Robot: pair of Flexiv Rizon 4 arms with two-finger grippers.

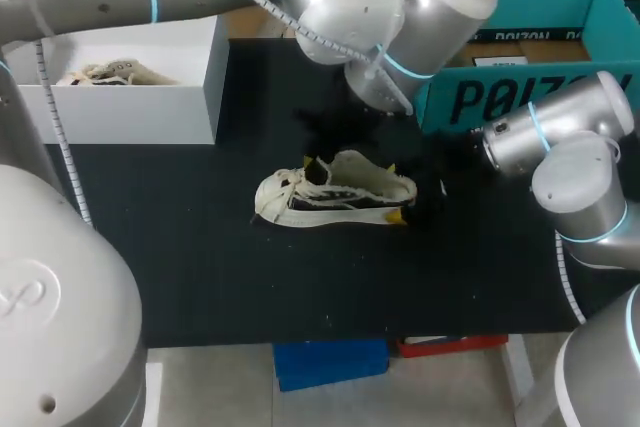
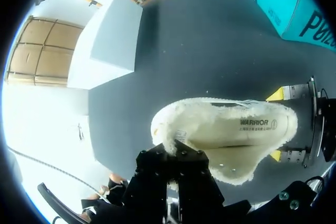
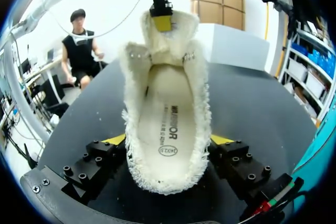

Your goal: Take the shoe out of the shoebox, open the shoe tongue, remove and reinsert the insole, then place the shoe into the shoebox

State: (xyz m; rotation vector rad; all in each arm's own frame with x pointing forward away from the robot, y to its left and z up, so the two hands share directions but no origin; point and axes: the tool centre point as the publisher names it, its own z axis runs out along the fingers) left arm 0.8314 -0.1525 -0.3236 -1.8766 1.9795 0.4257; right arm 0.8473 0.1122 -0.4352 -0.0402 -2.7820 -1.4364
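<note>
A cream fleece-lined shoe (image 1: 340,192) stands upright mid-table on the black mat. My right gripper (image 1: 395,192) holds its heel, with a yellow tip on each side. In the right wrist view the shoe (image 3: 165,124) sits between that gripper's fingers (image 3: 168,140), opening toward the camera, with the insole (image 3: 168,129) showing inside. My left gripper (image 1: 308,162) is at the lace end, shut on the fleece tongue (image 3: 164,40) and holding it up; its yellow tip (image 3: 161,23) pinches the tongue's edge. The left wrist view shows the tongue (image 2: 167,139) at its own gripper (image 2: 169,153).
A white box (image 1: 195,87) with another light shoe (image 1: 115,74) inside stands at the back left. The teal shoebox (image 1: 520,97) stands open at the back right, close behind my right arm. The black mat's front half lies bare.
</note>
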